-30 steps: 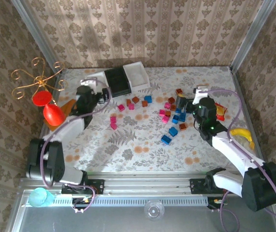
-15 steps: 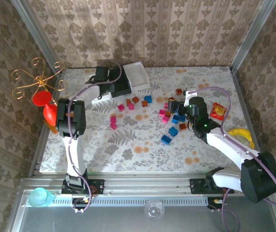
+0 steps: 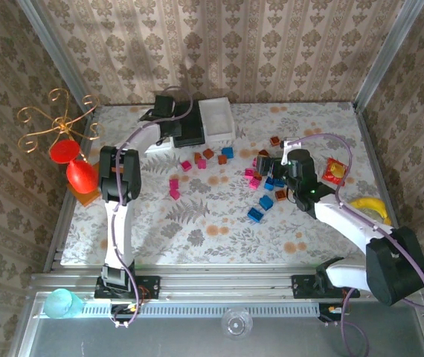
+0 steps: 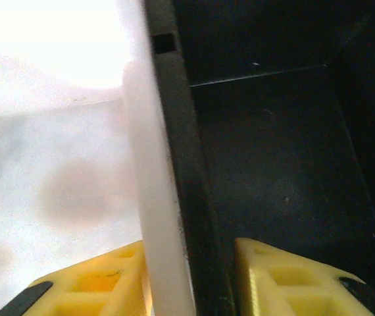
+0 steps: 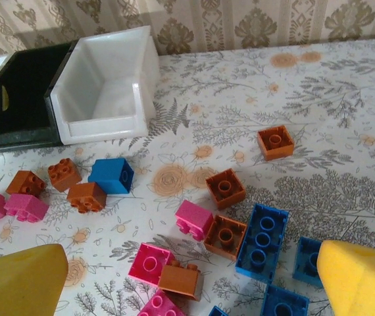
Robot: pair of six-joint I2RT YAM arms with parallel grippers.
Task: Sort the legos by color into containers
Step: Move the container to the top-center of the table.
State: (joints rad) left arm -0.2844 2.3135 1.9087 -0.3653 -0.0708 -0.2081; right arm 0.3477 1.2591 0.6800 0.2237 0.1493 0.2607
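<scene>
Standing astride the touching walls of a white bin (image 4: 56, 171) and the black bin (image 4: 273, 164), left of centre near the top of the overhead view, the left jaws are parted, one on each side, with no brick between them. The right jaws gape wide and empty well above the floral surface (image 5: 345, 92). The legos (image 5: 261, 240) lie scattered just ahead of them, pink, blue and brown, well short of the other white bin (image 5: 102, 85) at upper left.

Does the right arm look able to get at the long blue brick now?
Probably yes: the long blue brick lies uncovered just ahead of the open right gripper, though neighbours touch it.
</scene>
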